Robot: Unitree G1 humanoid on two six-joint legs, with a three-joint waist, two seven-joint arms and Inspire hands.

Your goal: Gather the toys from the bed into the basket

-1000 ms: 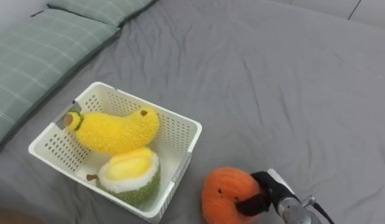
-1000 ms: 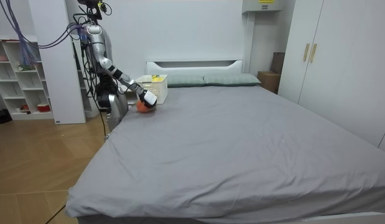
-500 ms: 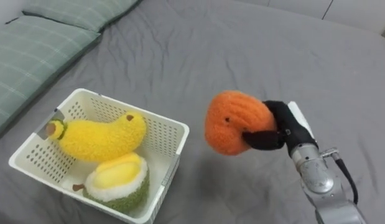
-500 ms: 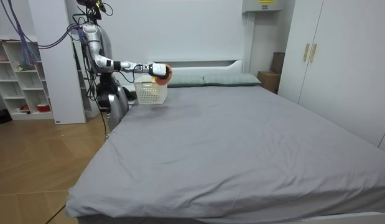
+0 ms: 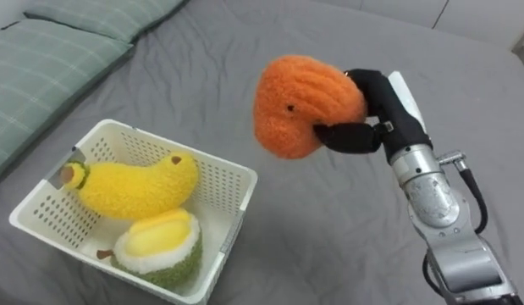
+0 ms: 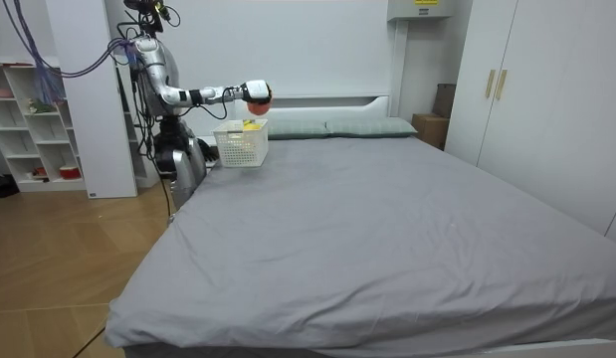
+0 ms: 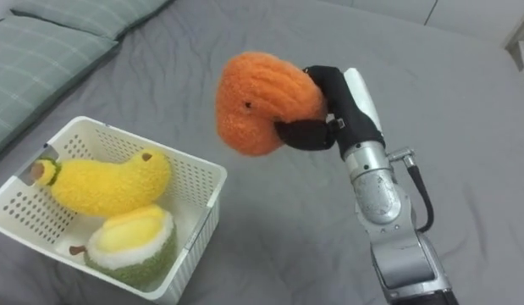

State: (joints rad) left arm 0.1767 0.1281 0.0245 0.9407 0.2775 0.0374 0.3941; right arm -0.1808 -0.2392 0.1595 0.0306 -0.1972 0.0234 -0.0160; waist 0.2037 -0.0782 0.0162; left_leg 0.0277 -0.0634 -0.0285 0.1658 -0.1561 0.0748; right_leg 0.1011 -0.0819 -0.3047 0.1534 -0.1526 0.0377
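Three plush toys are showing: one orange plush (image 5: 300,106), one yellow plush (image 5: 130,182), one green-and-yellow plush (image 5: 160,246). There is one white basket (image 5: 239,185) and two green pillows (image 5: 41,59). The right hand (image 5: 376,114) is reaching in from the right with its arm stretched out, and its fingers and thumb are curling round the orange plush, holding it in the air near the basket's right side. The basket is sitting on the grey bed (image 5: 329,229), holding the yellow and green-and-yellow plushes side by side.
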